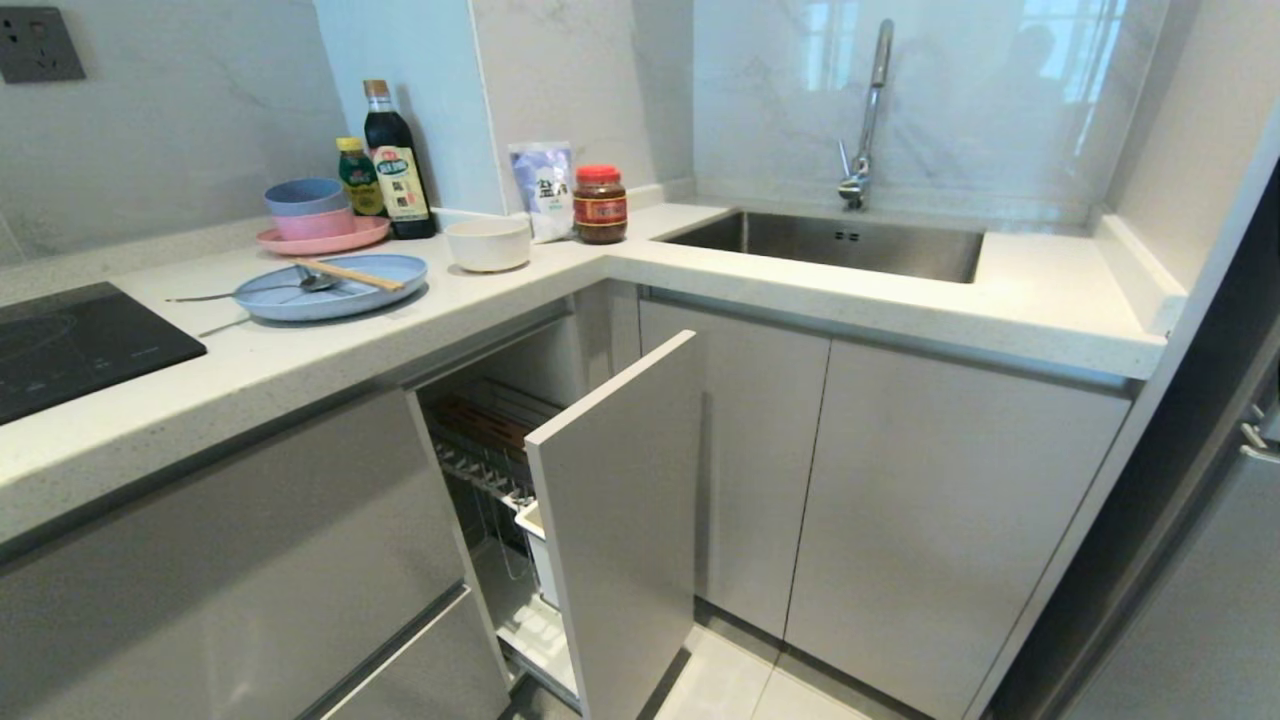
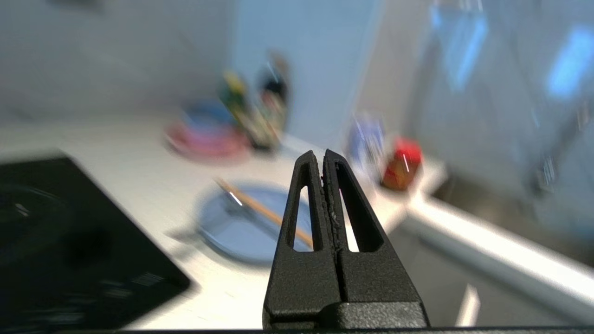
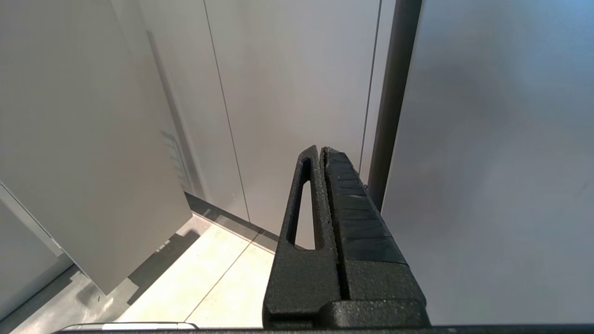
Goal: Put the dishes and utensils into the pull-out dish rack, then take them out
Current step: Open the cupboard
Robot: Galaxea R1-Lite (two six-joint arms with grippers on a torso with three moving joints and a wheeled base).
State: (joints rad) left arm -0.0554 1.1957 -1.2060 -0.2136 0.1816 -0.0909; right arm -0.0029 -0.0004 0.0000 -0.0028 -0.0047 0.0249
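Plate: pale blue plate (image 1: 335, 288) flat on counter (image 1: 700, 275), near the hob (image 1: 70, 345).
Utensils: chopsticks (image 1: 350, 273) + spoon (image 1: 255, 291) lying on plate; spoon handle sticks out past rim twd 9 o'clock.
Bowl: white bowl (image 1: 488, 244) upright on counter, just beside plate at 2 o'clock.
Rack: pull-out dish rack (image 1: 600, 500) drawn out under counter; brown and white items seen loaded in visible part.
L gripper (image 2: 323, 157): jaws clenched, empty, above counter pointing twd plate.
R gripper (image 3: 321, 155): jaws clenched, empty, low by cabinet doors (image 3: 278, 93).

This is a home kitchen. A pale stone counter (image 1: 300, 350) turns a corner, with a steel sink (image 1: 830, 245) and tap (image 1: 868, 110), a black cooktop (image 1: 70, 345), sauce bottles (image 1: 395, 165) and grey cupboards (image 1: 900, 500) below.
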